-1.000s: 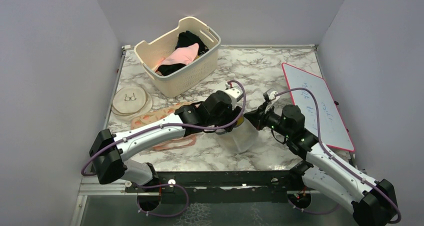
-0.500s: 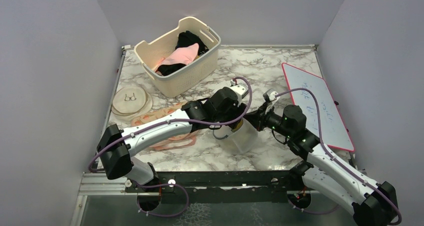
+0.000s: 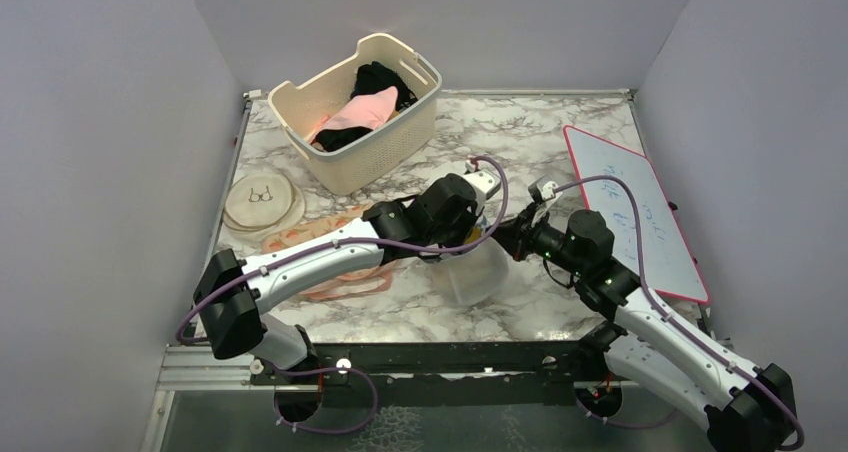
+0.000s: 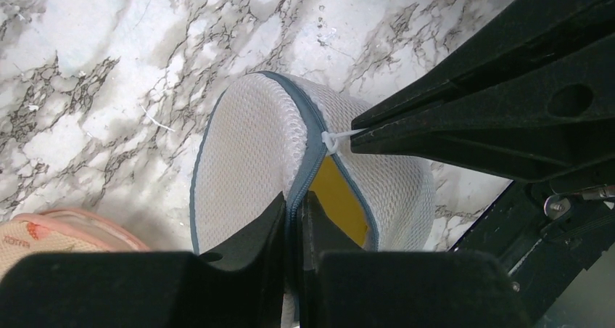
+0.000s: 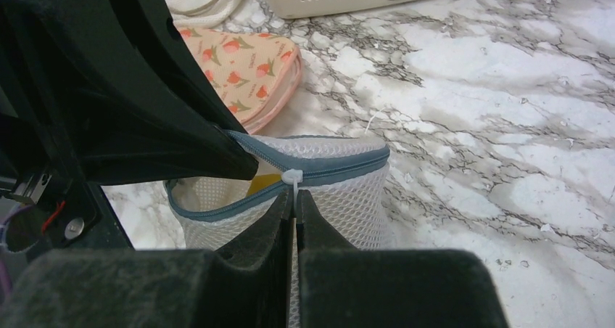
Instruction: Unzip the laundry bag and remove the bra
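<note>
The white mesh laundry bag (image 3: 470, 277) with a blue-grey zip rim sits at the table's middle, between the two grippers. It also shows in the left wrist view (image 4: 246, 154) and the right wrist view (image 5: 341, 197). The zip is partly open and something yellow (image 4: 339, 206) shows inside; the bra cannot be made out as such. My left gripper (image 4: 294, 201) is shut on the bag's zip rim. My right gripper (image 5: 294, 197) is shut on the white zip pull tab (image 5: 291, 176).
A cream laundry basket (image 3: 385, 142) with pink and black clothes stands at the back. A flat peach patterned pouch (image 3: 330, 262) lies under the left arm. A cream disc with a bra drawing (image 3: 262, 200) lies at the left. A whiteboard (image 3: 635, 207) lies at the right.
The left gripper closed on the bag's rim and the bag shifted and sagged slightly. The right gripper kept its hold on the pull tab.
</note>
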`<act>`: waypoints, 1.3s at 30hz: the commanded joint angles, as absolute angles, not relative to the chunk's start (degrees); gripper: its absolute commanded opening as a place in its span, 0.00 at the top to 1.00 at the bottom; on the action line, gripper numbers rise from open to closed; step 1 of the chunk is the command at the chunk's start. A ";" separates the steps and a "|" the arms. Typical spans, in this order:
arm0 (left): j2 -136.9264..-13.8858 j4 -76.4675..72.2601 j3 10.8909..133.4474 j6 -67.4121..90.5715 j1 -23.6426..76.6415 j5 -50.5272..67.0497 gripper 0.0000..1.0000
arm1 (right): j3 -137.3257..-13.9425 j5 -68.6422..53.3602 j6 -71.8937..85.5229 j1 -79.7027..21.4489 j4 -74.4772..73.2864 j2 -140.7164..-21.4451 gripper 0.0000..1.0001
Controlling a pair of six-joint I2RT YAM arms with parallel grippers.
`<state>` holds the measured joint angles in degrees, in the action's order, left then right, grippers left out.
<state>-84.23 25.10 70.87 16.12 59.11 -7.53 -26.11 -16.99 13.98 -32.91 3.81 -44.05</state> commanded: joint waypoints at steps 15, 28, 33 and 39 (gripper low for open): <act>-75.80 20.84 67.06 9.85 59.50 -4.73 1.00 | -28.92 -3.70 16.67 -32.32 8.13 -50.31 0.99; -75.23 22.11 64.41 12.62 59.50 -6.11 0.85 | -28.94 -17.52 11.45 -31.44 9.56 -47.93 0.99; -77.78 24.70 67.85 12.74 59.52 -8.77 0.72 | -28.97 -23.06 10.62 -31.46 8.71 -48.06 0.99; -81.40 27.04 72.05 12.23 59.58 -10.84 0.60 | -28.87 -24.41 10.64 -31.42 8.40 -47.81 0.99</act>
<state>-79.29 25.23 68.58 12.29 59.37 -7.79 -28.12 -20.78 11.64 -31.75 7.27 -48.62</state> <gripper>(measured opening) 0.393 0.011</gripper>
